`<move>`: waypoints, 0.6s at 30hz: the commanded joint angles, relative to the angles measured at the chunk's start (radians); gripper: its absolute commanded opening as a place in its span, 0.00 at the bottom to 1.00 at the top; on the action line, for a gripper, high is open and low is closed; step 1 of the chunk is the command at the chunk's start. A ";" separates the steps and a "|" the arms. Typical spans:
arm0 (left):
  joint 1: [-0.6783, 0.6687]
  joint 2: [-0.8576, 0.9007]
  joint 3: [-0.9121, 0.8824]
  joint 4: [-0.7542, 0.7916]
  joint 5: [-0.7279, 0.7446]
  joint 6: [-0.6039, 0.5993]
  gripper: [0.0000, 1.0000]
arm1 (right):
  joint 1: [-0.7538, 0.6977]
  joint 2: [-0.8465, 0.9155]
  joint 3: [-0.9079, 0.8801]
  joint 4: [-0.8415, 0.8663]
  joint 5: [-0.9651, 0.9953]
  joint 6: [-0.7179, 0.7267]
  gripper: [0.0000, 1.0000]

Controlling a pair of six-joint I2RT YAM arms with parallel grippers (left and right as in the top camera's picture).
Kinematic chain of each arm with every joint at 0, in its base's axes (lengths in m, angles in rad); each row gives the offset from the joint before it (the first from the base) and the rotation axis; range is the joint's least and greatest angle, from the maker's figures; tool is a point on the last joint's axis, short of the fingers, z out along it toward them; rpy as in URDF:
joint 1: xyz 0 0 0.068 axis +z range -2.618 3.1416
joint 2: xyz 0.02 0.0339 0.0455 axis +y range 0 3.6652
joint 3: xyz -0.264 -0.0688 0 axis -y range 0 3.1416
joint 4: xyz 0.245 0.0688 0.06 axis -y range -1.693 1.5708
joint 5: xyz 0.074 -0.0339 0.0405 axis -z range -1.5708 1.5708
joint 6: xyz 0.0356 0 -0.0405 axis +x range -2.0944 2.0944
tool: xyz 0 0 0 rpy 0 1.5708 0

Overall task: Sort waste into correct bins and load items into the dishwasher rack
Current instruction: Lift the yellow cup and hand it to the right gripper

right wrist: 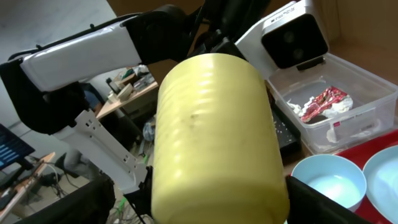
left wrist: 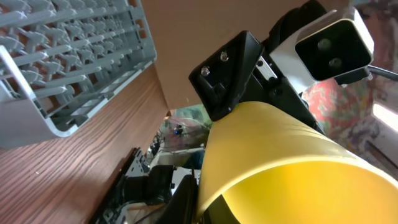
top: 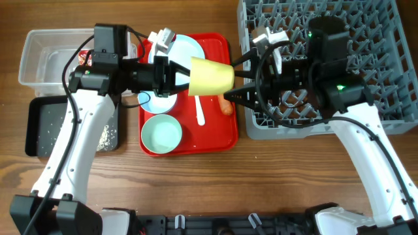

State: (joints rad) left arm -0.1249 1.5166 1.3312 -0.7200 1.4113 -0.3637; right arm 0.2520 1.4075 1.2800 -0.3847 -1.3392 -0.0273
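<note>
The small yellow cup (top: 210, 77) hangs on its side in the air above the red tray, between both arms. My left gripper (top: 176, 75) is shut on its rim end; the cup fills the lower right of the left wrist view (left wrist: 280, 162). My right gripper (top: 236, 78) is open, its fingers straddling the cup's base end closely (right wrist: 214, 143). The pale blue plate (top: 186, 49), a pale blue bowl (top: 161, 134), a second bowl (top: 154, 101) partly under the left arm, the white spoon (top: 200, 112) and the orange carrot (top: 226, 106) lie on the tray. The grey dishwasher rack (top: 379, 78) is at the right.
The red tray (top: 222, 140) sits mid-table. The clear tub (top: 39, 62) at far left holds the crumpled napkin with red wrapper (right wrist: 323, 102). The black tray (top: 39, 124) lies in front of it, with rice grains (top: 108, 137) at its right end.
</note>
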 commanded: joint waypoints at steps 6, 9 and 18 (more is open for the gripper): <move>-0.004 -0.013 0.013 0.006 0.002 0.016 0.04 | 0.033 0.016 0.014 0.031 0.038 0.035 0.75; -0.006 -0.013 0.013 0.006 0.002 0.016 0.04 | 0.033 0.034 0.014 0.035 0.037 0.035 0.72; -0.017 -0.013 0.013 0.006 0.001 0.016 0.04 | 0.071 0.064 0.014 0.084 0.034 0.039 0.53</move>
State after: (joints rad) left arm -0.1291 1.5166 1.3312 -0.7143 1.3949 -0.3523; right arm 0.3004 1.4551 1.2800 -0.3187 -1.2930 0.0257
